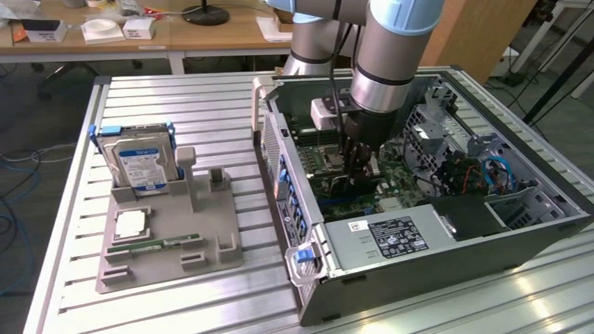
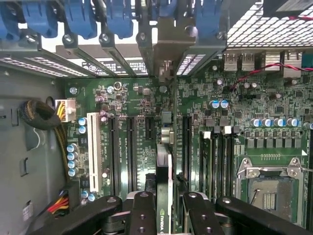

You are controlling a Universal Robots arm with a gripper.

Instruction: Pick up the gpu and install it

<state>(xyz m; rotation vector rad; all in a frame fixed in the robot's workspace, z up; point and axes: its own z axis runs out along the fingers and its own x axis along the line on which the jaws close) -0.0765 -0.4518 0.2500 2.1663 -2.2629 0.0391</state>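
Observation:
My gripper [image 1: 357, 163] is down inside the open computer case [image 1: 307, 278], over the green motherboard [image 1: 394, 181]. It is shut on the gpu [image 1: 346, 186], which stands on edge between the black fingers [image 2: 142, 210]. In the wrist view the gpu [image 2: 165, 161] runs edge-on from the gripper [image 2: 166, 208] along a black expansion slot. Its silver end bracket [image 2: 166, 46] reaches the rear slot openings of the case. I cannot tell whether the card's edge sits in the slot or just above it.
A grey holder [image 1: 218, 261] at the exterior view's left carries a silver hard drive [image 1: 139, 163], a processor chip [image 1: 130, 223] and a narrow memory stick [image 1: 153, 245]. Blue slot latches [image 2: 78, 19], a white slot [image 2: 93, 156], the processor socket [image 2: 266, 188] and cables [image 1: 492, 170] surround the card.

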